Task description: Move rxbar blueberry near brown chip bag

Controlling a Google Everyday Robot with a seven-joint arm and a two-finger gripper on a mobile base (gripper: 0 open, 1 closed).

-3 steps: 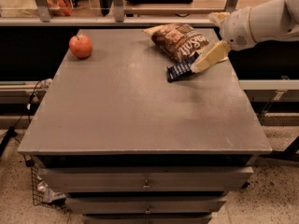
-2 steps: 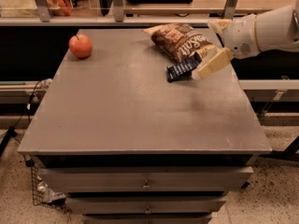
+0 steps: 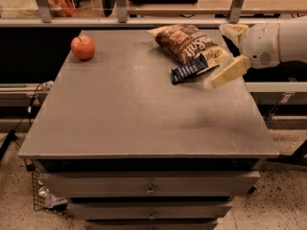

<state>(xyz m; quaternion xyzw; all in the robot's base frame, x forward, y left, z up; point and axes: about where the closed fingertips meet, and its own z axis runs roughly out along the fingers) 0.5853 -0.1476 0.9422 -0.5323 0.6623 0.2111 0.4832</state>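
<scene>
A red apple (image 3: 83,47) sits near the far left corner of the table (image 3: 134,119), well apart from the rest; toward the far right lies the brown chip bag (image 3: 184,42), puffy and crinkled; the rxbar blueberry (image 3: 191,69) lies with its right end resting on the bag's near corner — touching it, slanting up to the right; just right of the bar hangs the gripper (image 3: 219,56), its arm reaching in from the right — cream fingers (image 3: 231,71) spread apart, holding nothing.
</scene>
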